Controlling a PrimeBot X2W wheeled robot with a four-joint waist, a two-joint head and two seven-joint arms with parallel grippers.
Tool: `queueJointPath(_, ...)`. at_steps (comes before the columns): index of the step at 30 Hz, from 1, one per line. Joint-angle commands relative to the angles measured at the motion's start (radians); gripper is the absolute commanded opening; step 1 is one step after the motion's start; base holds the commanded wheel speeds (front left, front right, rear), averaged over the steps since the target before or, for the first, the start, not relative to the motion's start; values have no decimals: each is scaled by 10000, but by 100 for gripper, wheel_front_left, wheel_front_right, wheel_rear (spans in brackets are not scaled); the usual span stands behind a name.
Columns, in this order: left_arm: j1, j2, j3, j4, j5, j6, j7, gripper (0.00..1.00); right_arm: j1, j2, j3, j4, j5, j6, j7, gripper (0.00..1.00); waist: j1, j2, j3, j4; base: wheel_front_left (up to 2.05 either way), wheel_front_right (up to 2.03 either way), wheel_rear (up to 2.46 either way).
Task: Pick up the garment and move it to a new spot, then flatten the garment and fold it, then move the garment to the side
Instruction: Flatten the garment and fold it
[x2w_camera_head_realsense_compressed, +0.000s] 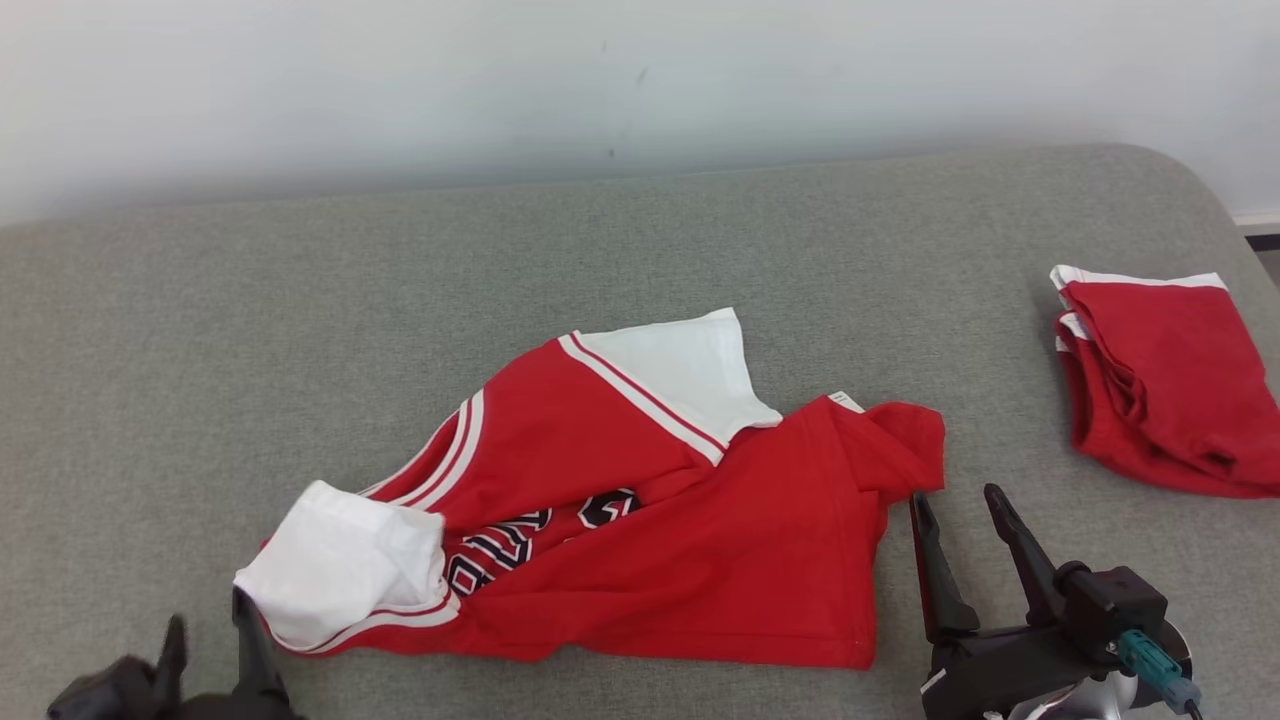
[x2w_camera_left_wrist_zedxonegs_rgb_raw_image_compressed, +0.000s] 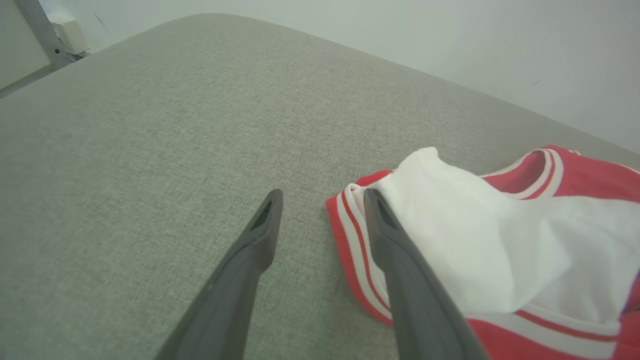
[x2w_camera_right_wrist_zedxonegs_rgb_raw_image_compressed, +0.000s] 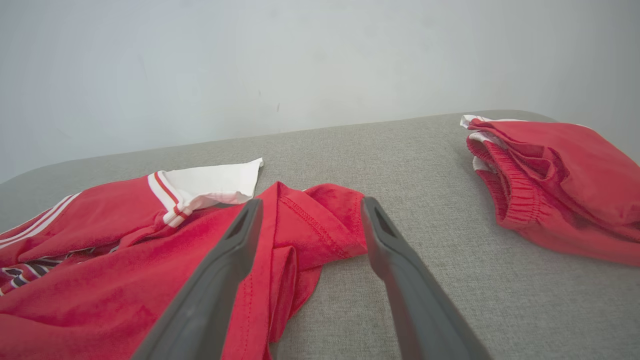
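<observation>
Rumpled red-and-white jersey (x2w_camera_head_realsense_compressed: 640, 540) lies mid-worktop (x2w_camera_head_realsense_compressed: 300, 350); left gripper (x2w_camera_head_realsense_compressed: 208, 612) by its white sleeve (x2w_camera_head_realsense_compressed: 340, 560), right gripper (x2w_camera_head_realsense_compressed: 953, 497) by its bunched hem, both fingers spread, empty: pinching doubled layers risks folding creases in.

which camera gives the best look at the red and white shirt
The head view: the whole shirt lies crumpled there, lettering partly showing. The left wrist view gives one white sleeve and striped trim up close; the right wrist view, a red corner and the other sleeve.
</observation>
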Motion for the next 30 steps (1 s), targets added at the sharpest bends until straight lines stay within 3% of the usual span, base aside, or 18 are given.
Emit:
queueJointPath(1, 280, -44, 224, 254, -74, -3, -99, 100, 44, -1, -43, -48, -106, -19, 7, 100, 0, 0, 25, 79, 0, 0, 0)
queueJointPath(5, 613, 7, 803, 522, -134, 122, -113, 100, 89, -4, -91, -118, -131, -19, 37, 100, 0, 0, 27, 174, 0, 0, 0)
queueJointPath(9, 443, 276, 1028, 169, 168, -95, -119, 100, 82, 0, -72, -177, -185, -19, 79, 100, 0, 0, 39, 260, 0, 0, 0)
queueJointPath(10, -700, 1020, 47, -412, 1029, -802, 689, 100, -59, -3, 96, -267, -203, -19, 213, 100, 0, 0, 28, 293, 0, 0, 0)
queueJointPath(11, -1617, 1383, -984, -98, 1330, -1360, 2419, 100, -91, 0, 240, -356, -198, -19, 313, 100, 0, 0, -5, 165, 0, 0, 0)
queueJointPath(20, -3005, 1781, -1918, 747, 1204, -1983, 5317, 100, -18, -4, 262, -535, -254, -19, 397, 100, 0, 0, 156, -253, 0, 0, 0)
queueJointPath(30, -4021, 2079, -2396, 1303, 1011, -2495, 7231, 100, -153, -3, 316, -623, -264, -19, 429, 100, 0, 0, 421, -501, 0, 0, 0)
